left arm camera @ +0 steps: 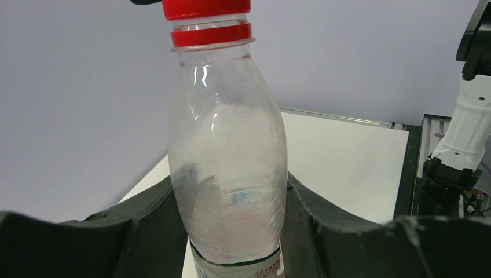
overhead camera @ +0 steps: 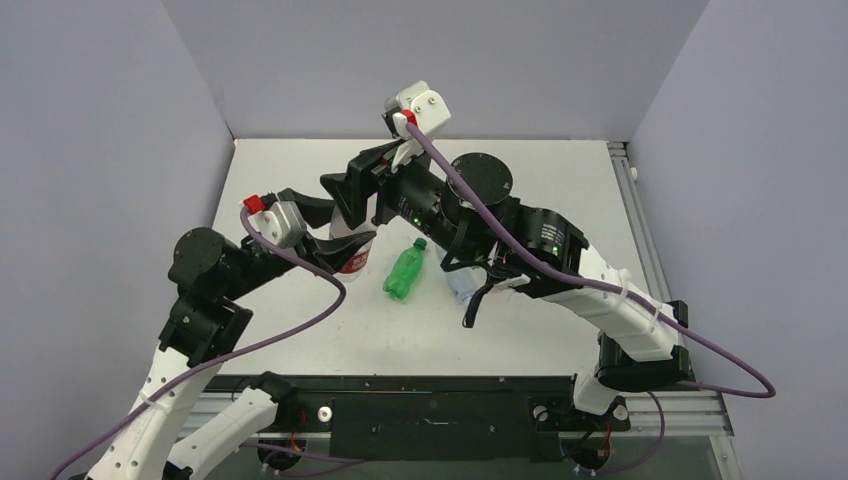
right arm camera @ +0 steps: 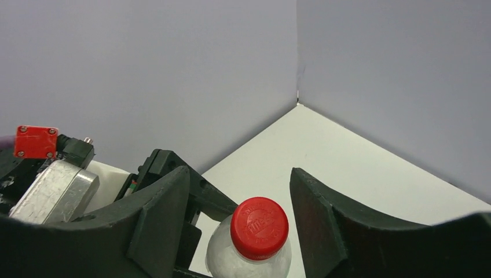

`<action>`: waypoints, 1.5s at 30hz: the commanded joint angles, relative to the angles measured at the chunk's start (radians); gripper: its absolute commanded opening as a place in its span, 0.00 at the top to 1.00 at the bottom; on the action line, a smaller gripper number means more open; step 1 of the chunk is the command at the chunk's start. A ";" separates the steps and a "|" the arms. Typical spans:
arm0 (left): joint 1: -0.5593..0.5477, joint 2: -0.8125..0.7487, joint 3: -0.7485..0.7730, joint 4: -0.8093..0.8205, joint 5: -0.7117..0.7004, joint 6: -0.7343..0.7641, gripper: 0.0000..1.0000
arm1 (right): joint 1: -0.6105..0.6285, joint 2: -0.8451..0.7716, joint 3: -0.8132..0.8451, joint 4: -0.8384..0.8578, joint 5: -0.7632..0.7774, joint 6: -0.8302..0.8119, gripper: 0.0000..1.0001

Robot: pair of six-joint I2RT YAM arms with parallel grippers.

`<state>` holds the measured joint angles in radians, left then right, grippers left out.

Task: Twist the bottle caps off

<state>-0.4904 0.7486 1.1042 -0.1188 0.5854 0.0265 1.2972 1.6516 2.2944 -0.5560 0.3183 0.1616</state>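
Observation:
A clear bottle with a red label [overhead camera: 355,255] is held upright well above the table. My left gripper [overhead camera: 335,245] is shut on its body [left arm camera: 228,174]; both jaws press its sides just above the label. Its red cap [left arm camera: 205,8] is on the neck. My right gripper [overhead camera: 352,188] hovers over it, open. In the right wrist view the red cap [right arm camera: 259,227] sits between the two fingers, clear of both. A green bottle [overhead camera: 404,271] with its green cap [overhead camera: 420,242] lies on the table. A pale-blue bottle [overhead camera: 462,287] lies half hidden under the right arm. The second red-labelled bottle is out of view.
The white table [overhead camera: 560,170] is boxed by grey walls on the left, back and right. The right arm [overhead camera: 560,250] reaches across the middle above the lying bottles. A metal rail [overhead camera: 630,190] runs along the table's right edge.

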 commanded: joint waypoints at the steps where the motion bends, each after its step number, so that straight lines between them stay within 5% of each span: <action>1: -0.004 -0.023 0.006 0.010 -0.042 0.043 1.00 | 0.002 -0.004 0.031 0.013 0.068 0.016 0.43; 10: -0.004 -0.025 0.006 0.030 -0.035 0.014 1.00 | -0.038 -0.009 0.008 -0.002 0.042 0.057 0.59; 19: -0.004 -0.016 0.019 0.042 -0.031 -0.013 1.00 | -0.050 -0.008 0.005 -0.025 -0.013 0.067 0.61; 23: -0.004 -0.012 0.025 0.045 -0.032 -0.017 1.00 | -0.052 -0.014 -0.005 -0.039 -0.046 0.068 0.53; 25: -0.004 -0.010 0.026 0.047 -0.032 -0.019 1.00 | -0.055 -0.023 -0.023 -0.027 -0.046 0.074 0.57; 30: -0.004 -0.005 0.033 0.049 -0.025 -0.020 1.00 | -0.062 -0.055 -0.051 0.006 -0.042 0.080 0.90; 33: -0.004 -0.004 0.033 0.056 -0.010 -0.047 1.00 | -0.070 -0.069 -0.058 0.013 -0.066 0.068 0.97; 36: -0.004 -0.006 0.032 0.094 0.039 -0.102 1.00 | -0.102 -0.112 -0.104 0.036 -0.257 0.049 1.00; 41: -0.004 0.001 0.044 0.201 0.189 -0.258 1.00 | -0.161 -0.229 -0.238 0.153 -0.811 0.014 1.00; 45: -0.004 0.006 0.065 0.239 0.243 -0.343 1.00 | -0.164 -0.256 -0.260 0.171 -0.962 -0.005 1.00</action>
<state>-0.5030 0.7567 1.1103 -0.0101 0.7921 -0.1696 1.1290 1.4651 2.0457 -0.4545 -0.3149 0.1902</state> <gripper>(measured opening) 0.457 0.315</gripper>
